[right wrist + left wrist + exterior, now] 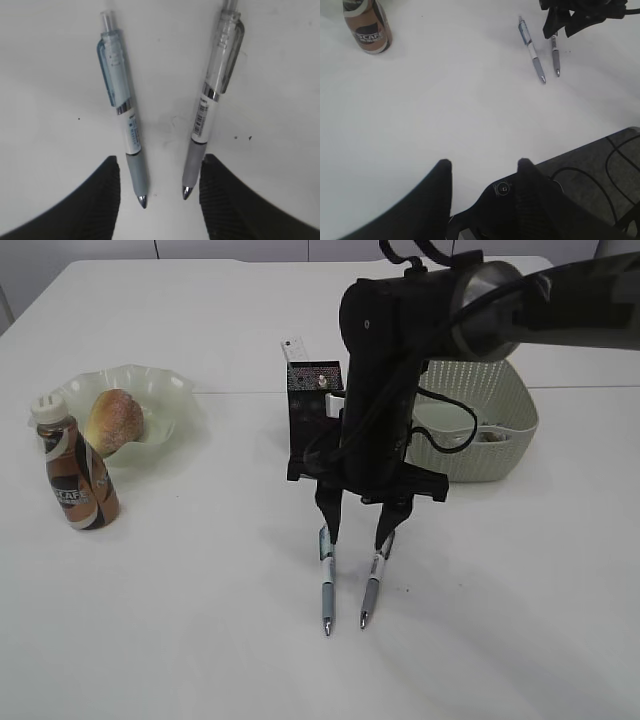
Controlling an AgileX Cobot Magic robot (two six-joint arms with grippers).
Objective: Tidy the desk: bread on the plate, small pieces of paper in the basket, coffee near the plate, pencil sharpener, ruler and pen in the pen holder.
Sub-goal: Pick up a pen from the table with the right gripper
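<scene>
2 pens (327, 585) (372, 585) side by side at centre bottom, right gripper (356, 530) half-wide above them, holding nothing, left gripper (482, 167) half-wide, empty, 1 coffee (75, 470), 1 bread (113, 420) on plate (165, 390) at left, 1 basket (500, 430) at right

1. Bare counter (200, 640) lies open, front and left.
2. Two pens (125, 120) lie side by side between the right end effector (358, 530) fingers.
3. Pen holder (312, 415) and basket (500, 420) crowd behind.

The white desk (200, 640) is carrying a ruffled green glass plate (165, 390) at left, with the coffee bottle (78, 475) standing just before it. Two pens (327, 590) are lying side by side near the middle; behind them the black pen holder (305, 430) and grey-green basket (500, 430) are sitting.
</scene>
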